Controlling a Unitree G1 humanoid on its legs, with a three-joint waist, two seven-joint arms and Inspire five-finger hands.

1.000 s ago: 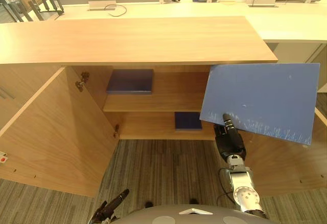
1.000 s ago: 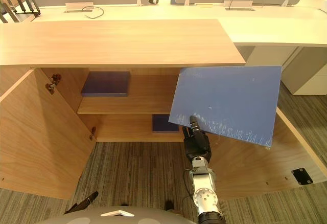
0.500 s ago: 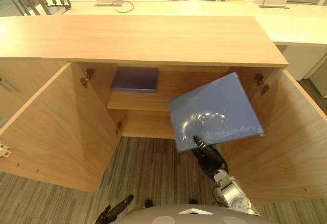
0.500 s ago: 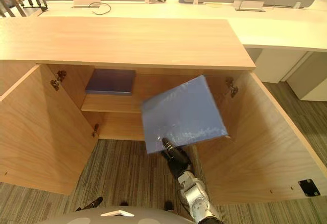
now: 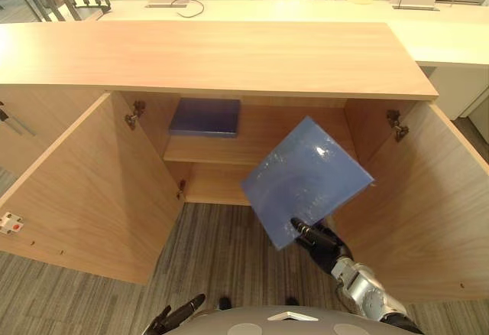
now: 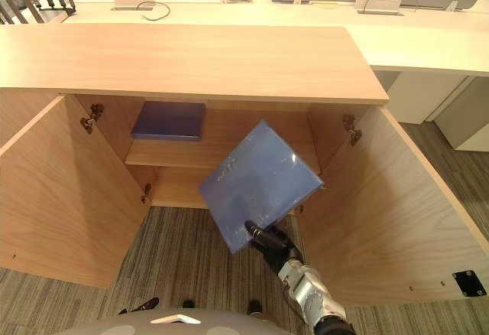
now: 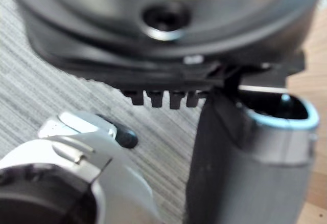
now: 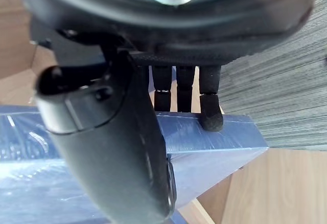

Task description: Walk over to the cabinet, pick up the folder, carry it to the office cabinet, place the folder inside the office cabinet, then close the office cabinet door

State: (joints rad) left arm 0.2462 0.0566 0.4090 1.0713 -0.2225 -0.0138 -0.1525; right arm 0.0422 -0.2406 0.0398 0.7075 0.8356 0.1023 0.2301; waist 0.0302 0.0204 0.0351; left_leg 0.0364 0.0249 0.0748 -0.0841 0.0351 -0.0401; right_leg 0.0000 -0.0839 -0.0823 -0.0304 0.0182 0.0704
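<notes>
Folder (image 5: 306,178) has swung down and left in the last second, off the right door (image 5: 428,197) and into the mouth of the cabinet (image 5: 229,60), so placing looks close! Right hand (image 5: 317,242) is clamped on its lower corner, thumb on top. It hangs in mid-air like a diamond, face tipped up, long axis seemingly running lower left to upper right, top corner aimed at the shelf (image 5: 252,147). Left hand (image 5: 177,316) dangles low, fingers loose.
</notes>
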